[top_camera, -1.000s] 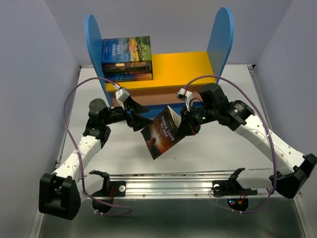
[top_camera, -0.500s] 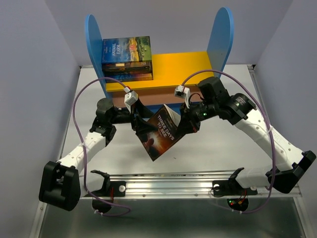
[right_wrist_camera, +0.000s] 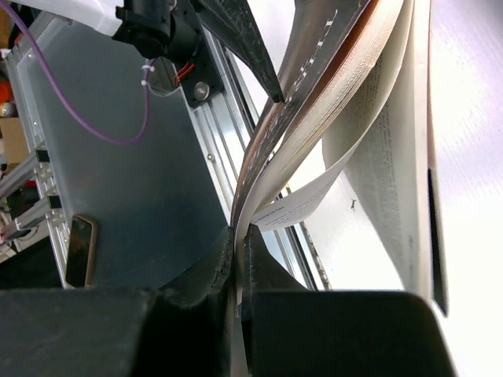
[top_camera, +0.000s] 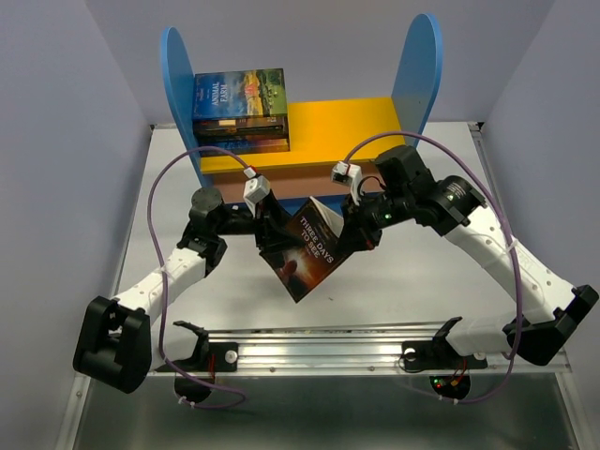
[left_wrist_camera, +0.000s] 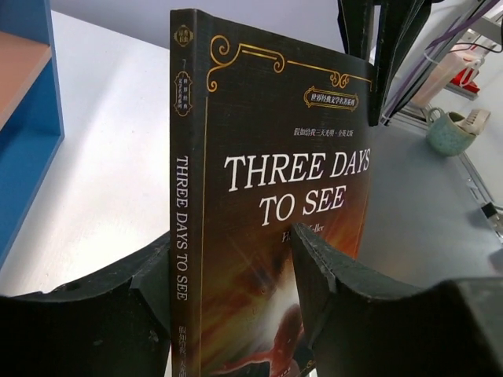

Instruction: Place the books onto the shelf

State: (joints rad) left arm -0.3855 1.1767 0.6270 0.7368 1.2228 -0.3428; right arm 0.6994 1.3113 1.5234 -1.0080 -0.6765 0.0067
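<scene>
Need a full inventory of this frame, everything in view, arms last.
table: 1, white, under everything
shelf: 1, blue sides and yellow top board, far end of table
stack of books: 1 stack, Animal Farm on top, number beneath unclear, left end of yellow board
Three Days to See book: 1, dark cover, tilted, mid-table
rail: 1, silver, near edge
mug: 1, teal, off to one side in left wrist view
left gripper: 1, black, fingers apart either side of that book
right gripper: 1, black, shut on that book
</scene>
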